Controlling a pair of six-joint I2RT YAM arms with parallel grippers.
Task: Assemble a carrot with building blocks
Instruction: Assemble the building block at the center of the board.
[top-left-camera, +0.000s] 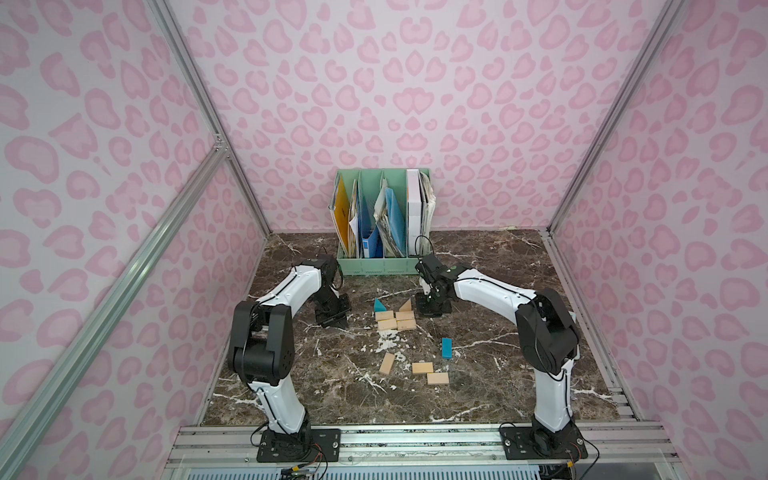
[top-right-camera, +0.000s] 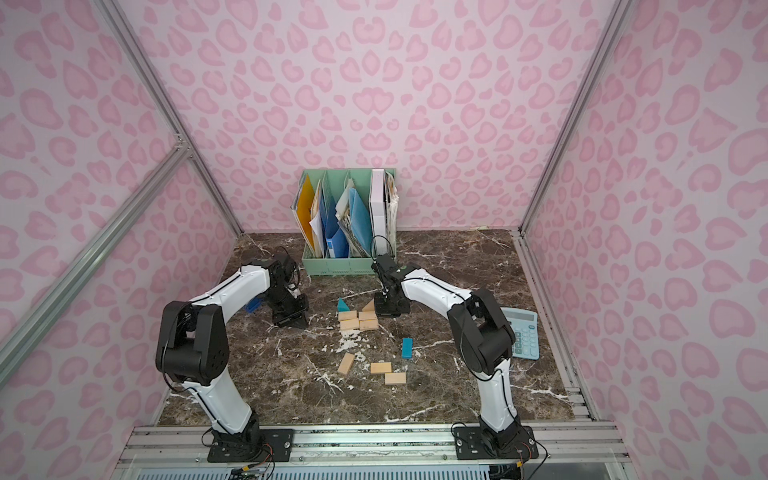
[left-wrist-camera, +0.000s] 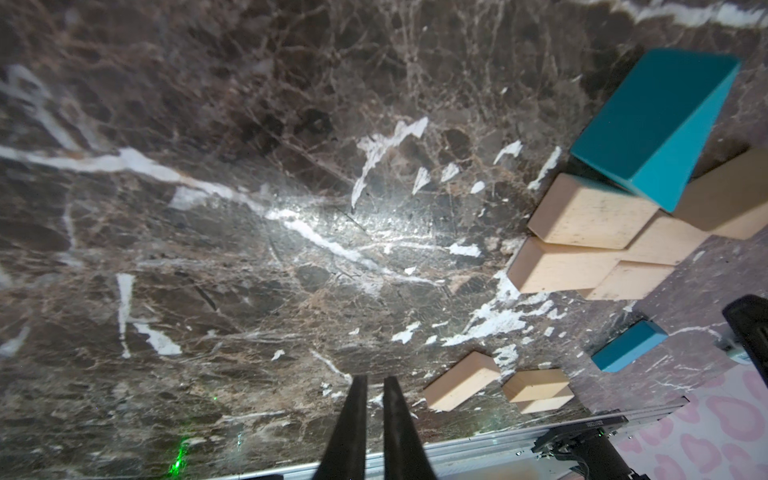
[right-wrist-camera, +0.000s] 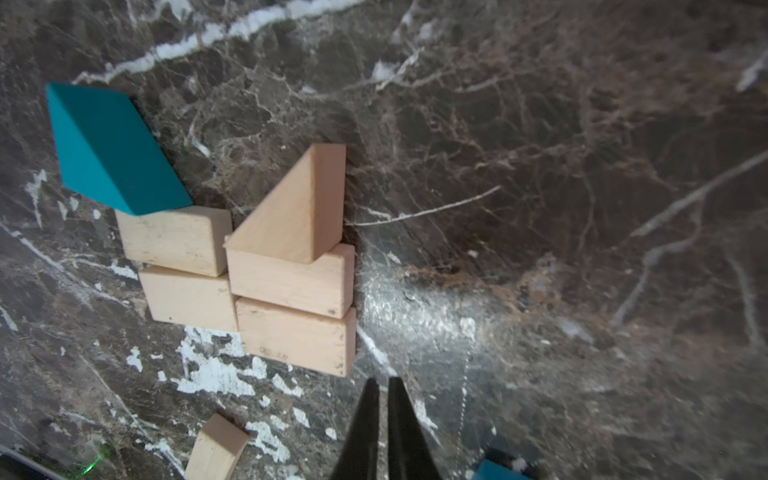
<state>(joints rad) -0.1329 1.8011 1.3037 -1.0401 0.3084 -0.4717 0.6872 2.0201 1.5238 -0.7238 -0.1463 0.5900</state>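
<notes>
Four tan building blocks (top-left-camera: 395, 321) lie packed in two rows at mid-table, forming part of the carrot. A teal triangle (top-left-camera: 379, 305) and a tan triangle (top-left-camera: 406, 305) touch the group's far edge. In the right wrist view the tan triangle (right-wrist-camera: 299, 208) touches the top right rectangle (right-wrist-camera: 291, 282). A teal rectangle (top-left-camera: 446, 348) and three loose tan blocks (top-left-camera: 422, 368) lie nearer the front. My left gripper (top-left-camera: 330, 320) is shut and empty, left of the group. My right gripper (top-left-camera: 432, 309) is shut and empty just right of the tan triangle, fingers (right-wrist-camera: 365, 415) near the lower right rectangle.
A green file holder (top-left-camera: 382, 224) full of folders stands at the back wall. A blue calculator (top-right-camera: 524, 332) lies at the right edge behind my right arm. A small blue object (top-right-camera: 252, 306) sits by my left arm. White patches and veins pattern the marble.
</notes>
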